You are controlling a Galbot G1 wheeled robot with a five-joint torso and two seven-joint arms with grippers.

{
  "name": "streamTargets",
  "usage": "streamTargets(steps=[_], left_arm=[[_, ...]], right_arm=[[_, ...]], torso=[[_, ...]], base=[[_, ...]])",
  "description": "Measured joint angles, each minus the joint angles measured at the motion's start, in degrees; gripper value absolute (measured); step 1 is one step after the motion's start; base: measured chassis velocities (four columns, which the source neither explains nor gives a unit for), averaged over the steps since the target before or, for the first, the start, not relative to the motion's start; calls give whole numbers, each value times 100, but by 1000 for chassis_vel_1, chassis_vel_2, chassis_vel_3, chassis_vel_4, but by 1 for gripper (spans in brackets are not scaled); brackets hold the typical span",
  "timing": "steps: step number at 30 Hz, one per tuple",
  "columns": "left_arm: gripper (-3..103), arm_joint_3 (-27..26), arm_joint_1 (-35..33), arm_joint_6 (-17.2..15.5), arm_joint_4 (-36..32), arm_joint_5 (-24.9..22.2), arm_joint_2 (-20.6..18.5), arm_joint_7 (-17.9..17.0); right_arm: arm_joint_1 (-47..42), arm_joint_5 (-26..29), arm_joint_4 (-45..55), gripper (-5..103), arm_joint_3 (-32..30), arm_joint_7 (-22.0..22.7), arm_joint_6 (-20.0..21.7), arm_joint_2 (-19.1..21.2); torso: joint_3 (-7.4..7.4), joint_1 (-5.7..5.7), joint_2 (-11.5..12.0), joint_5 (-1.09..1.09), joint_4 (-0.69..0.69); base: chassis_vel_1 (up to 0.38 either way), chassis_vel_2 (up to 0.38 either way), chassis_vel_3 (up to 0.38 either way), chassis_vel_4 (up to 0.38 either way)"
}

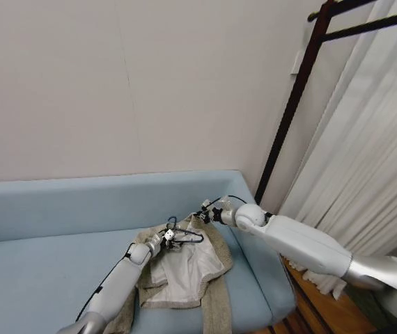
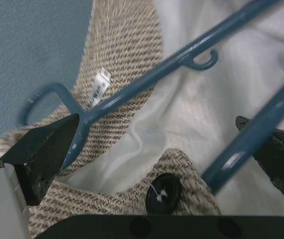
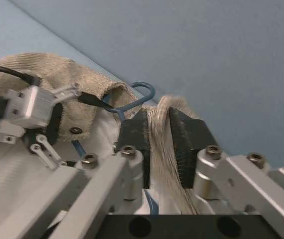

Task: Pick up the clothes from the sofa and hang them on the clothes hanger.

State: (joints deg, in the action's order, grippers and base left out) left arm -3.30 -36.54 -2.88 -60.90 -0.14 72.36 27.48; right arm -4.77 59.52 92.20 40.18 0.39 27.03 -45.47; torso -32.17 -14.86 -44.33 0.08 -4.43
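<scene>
Right wrist view puts the main risk at the pinch itself: the right gripper [image 3: 158,130] is closed narrow on only a thin fold of the jacket [image 3: 42,74], so a lift could pull that woven edge out from between the pads. Just beside the fold, at about 11 o'clock from the fingers, the hook of the blue hanger [image 3: 143,92] pokes out from under the collar. In the left wrist view the left gripper [image 2: 157,122] stands wide, its fingers [image 2: 47,149] straddling the hanger's bars; one pad touches the neck below the hook, but nothing is clamped. I judge that if the cloth is raised while the hanger lies loose, the wire could slide out of the shoulders, or the jaws could close on white lining instead of metal. From the head view, both grippers meet over the jacket at 6 o'clock, on the seat of the sofa [image 1: 45,229], left gripper at 8 o'clock from the right. At 1 o'clock the dark rack [image 1: 290,104] is well apart, a long carry that gives a weak grip time to fail.
</scene>
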Motion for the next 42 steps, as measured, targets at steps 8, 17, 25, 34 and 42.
streamTargets(steps=[8, 17, 25, 34, 42], left_arm=[[100, -8, -131, -69, -236, -18, -98, -15], [100, 0, -224, -132, -452, -96, -292, -16], [100, 8, -412, -236, -793, -234, -583, -25], [100, -19, -497, -242, -876, -316, -760, -28], [100, -13, -497, -230, -879, -332, -786, -23]], right_arm=[[-915, 488, -279, 47, -849, 130, 174, 579], [-2038, 970, -1149, 80, -1671, 128, 223, 264], [-2692, 960, -1642, 99, -2119, 143, 220, -350], [-2649, 642, -2079, 79, -2142, -59, 109, -759], [-2615, 532, -2239, 50, -2120, -101, 28, -873]], torso=[[1, 1, 0, 0, -6], [1, 1, 0, 0, -2], [1, 1, 0, 0, -3], [1, 1, 0, -2, -4], [0, 0, 0, -1, -3]], base=[[0, 0, 0, 0], [0, 0, 0, 0], [0, 0, 0, 0], [0, 0, 0, 0], [0, 0, 0, 0]])
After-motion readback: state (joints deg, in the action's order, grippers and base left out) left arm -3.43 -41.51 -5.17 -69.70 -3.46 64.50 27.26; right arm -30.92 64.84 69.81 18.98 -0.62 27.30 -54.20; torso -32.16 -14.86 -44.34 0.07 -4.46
